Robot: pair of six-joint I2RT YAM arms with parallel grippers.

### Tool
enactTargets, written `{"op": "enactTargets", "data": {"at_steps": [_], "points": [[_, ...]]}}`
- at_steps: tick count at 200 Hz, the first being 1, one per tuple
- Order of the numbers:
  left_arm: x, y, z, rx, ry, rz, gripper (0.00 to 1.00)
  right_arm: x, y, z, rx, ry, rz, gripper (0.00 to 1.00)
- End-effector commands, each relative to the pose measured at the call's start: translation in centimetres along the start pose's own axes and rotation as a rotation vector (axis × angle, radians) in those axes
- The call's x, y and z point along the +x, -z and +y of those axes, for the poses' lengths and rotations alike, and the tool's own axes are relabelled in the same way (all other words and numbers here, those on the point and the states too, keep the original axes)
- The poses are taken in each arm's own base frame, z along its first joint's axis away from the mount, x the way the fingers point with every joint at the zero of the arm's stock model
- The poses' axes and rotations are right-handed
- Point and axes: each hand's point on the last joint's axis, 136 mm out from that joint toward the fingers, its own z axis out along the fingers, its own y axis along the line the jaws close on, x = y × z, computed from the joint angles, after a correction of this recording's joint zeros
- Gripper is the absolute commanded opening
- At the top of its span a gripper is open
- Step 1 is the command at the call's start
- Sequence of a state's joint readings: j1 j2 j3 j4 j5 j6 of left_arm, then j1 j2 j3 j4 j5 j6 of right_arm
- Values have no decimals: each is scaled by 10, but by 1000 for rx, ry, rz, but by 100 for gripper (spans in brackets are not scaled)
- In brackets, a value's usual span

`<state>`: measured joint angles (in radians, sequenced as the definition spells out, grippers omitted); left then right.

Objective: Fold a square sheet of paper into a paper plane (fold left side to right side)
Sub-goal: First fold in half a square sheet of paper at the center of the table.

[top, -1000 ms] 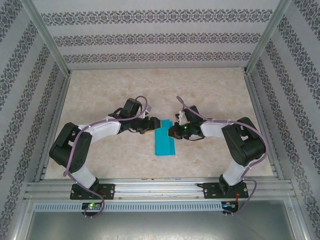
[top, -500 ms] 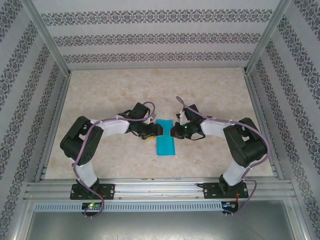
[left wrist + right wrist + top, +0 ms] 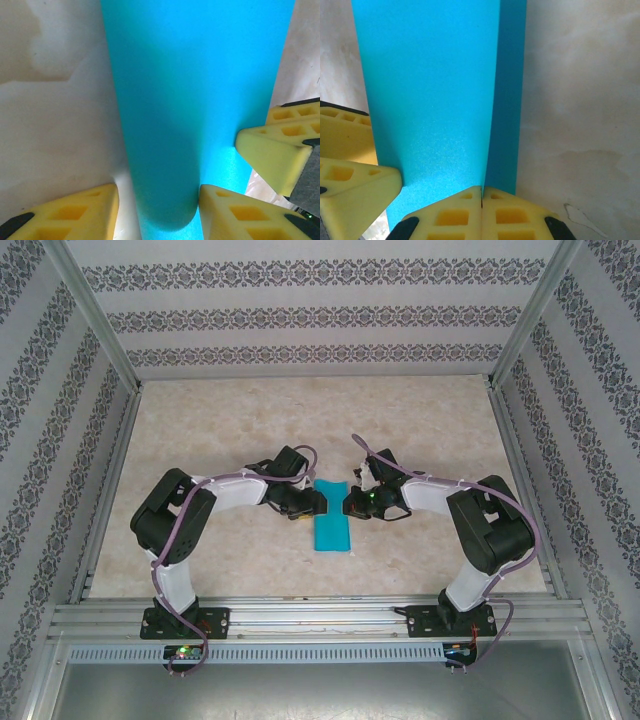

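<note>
The folded paper [image 3: 331, 522] lies on the worktop [image 3: 200, 430]. The left pincer [image 3: 159, 200] is spread around its curved fold; the right pincer [image 3: 481, 192] is pressed together at its edge.

The left arm [image 3: 215, 492] and right arm [image 3: 430, 498] wear white shells between chunky black joints, with lilac cables [image 3: 360, 446] looping along them. Yellow gripper fingers [image 3: 65, 212] show square cut-outs. Black bases [image 3: 185, 622] sit at seven and five o'clock.

My claw [image 3: 159, 202] stands parted astride the bulging fold of the square sheet of paper [image 3: 200, 75]; the right gripper's yellow finger [image 3: 270, 155] touches its right edge.
</note>
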<state>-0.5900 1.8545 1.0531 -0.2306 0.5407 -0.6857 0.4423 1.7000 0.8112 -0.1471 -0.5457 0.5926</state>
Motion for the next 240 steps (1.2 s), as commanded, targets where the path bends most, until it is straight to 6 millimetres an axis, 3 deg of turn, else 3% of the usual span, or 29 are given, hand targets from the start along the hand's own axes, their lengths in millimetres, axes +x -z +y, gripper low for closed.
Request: {"op": "enactTargets", "data": {"at_steps": [1, 40, 91, 133, 240], "points": [[15, -14, 16, -88, 34, 50, 44, -9, 9, 6, 7, 35, -36, 13], [24, -23, 22, -139, 43, 79, 41, -12, 24, 3, 27, 34, -75, 28], [31, -30, 31, -189, 61, 97, 41, -19, 60, -21, 157, 37, -184, 45], [33, -35, 37, -233, 70, 105, 41, -21, 76, -29, 168, 22, -238, 45], [30, -41, 42, -249, 96, 94, 42, -15, 71, -26, 132, 25, -199, 44]]}}
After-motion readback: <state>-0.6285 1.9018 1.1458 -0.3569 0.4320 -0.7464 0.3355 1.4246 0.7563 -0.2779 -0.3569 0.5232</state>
